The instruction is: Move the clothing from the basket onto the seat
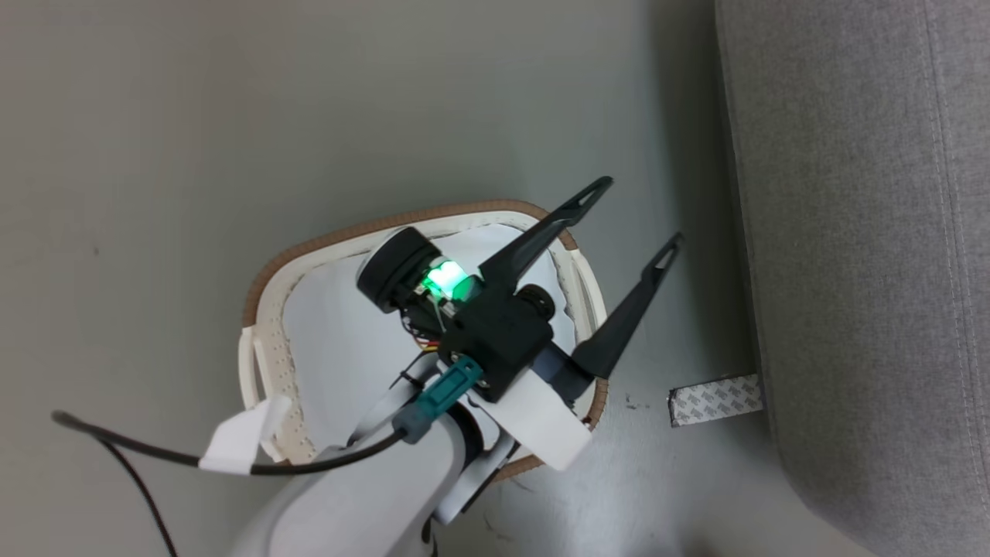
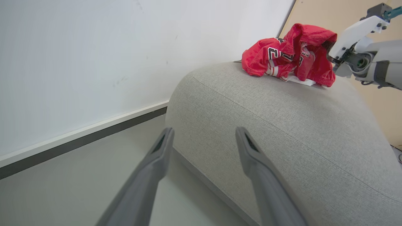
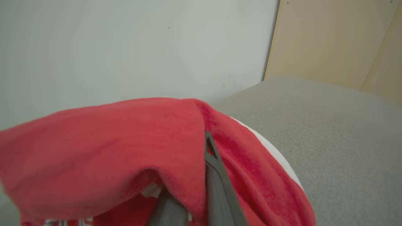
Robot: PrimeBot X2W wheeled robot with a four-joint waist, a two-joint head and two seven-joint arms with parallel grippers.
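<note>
Red clothing [image 3: 125, 141] lies hard against the right wrist lens, draped over the right gripper [image 3: 209, 175], whose two dark fingers are drawn together with a fold of the fabric pinched between them; one finger [image 3: 216, 169] is exposed, the other is mostly under cloth. Largest item noted: the grey seat [image 2: 282, 125], rounded at its edges, standing on a pale floor [image 1: 232, 139] beside a white wall [image 2: 94, 47]. In the left wrist view the clothing sits bunched on the seat's top at its far end, near the wall, black-and-white lettering and white trim showing, its upper fold raised where the right gripper meets it. Next, the basket [image 1: 402, 224], white with a brown rim, stands on the floor near the seat but apart from it, its white interior exposed. Above it hangs the left gripper [image 1: 640, 213], fingers spread wide and holding nothing; one finger crosses the basket rim, the other is over the floor between basket and seat. Minor items: a patterned tape strip [image 1: 715, 398] on the floor touching the seat's base, and a black cable [image 1: 155, 456] trailing from the left arm.
</note>
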